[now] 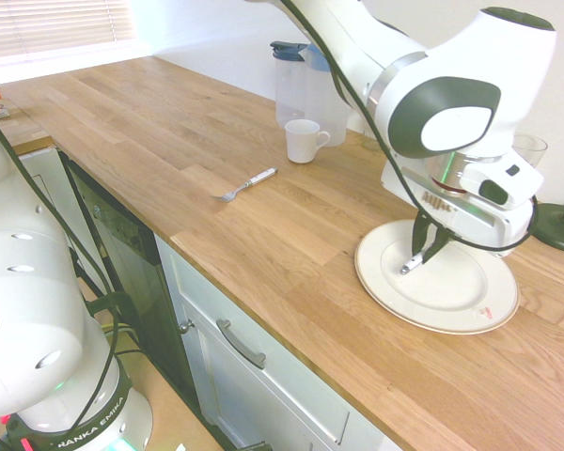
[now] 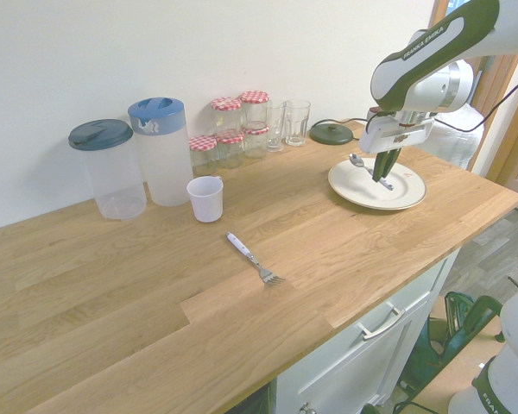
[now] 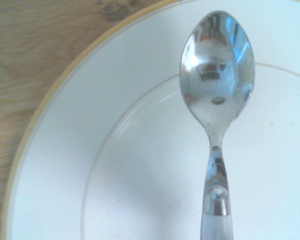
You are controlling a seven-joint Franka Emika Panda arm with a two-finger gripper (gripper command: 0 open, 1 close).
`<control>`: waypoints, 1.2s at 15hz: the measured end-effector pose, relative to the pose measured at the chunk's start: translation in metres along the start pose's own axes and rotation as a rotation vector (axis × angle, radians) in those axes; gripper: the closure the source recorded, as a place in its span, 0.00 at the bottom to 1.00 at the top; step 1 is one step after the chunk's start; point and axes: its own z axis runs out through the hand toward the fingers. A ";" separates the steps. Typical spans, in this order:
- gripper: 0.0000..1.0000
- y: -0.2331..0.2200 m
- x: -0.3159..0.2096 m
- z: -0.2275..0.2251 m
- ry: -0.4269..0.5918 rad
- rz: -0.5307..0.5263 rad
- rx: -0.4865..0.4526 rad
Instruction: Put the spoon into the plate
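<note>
Over the plate, spoon in gripper

Items we can read: "FRANKA EMIKA" on the robot arm and on its base.

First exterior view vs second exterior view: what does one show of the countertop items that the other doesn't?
Clearer in the first: the red smudge on the plate.
Only the second: the spoon's bowl, and jars with red-checked lids.
Both: the plate, the spoon's handle end at the gripper, the fork, the mug and two lidded pitchers.
</note>
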 end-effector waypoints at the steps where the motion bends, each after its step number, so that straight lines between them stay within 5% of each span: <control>1: 1.00 -0.001 0.007 0.006 -0.003 0.003 -0.010; 5: 1.00 -0.009 0.025 0.022 -0.006 -0.003 -0.035; 6: 0.00 -0.010 0.026 0.023 -0.007 -0.003 -0.034; 18: 0.00 -0.018 0.020 0.021 -0.002 -0.016 -0.044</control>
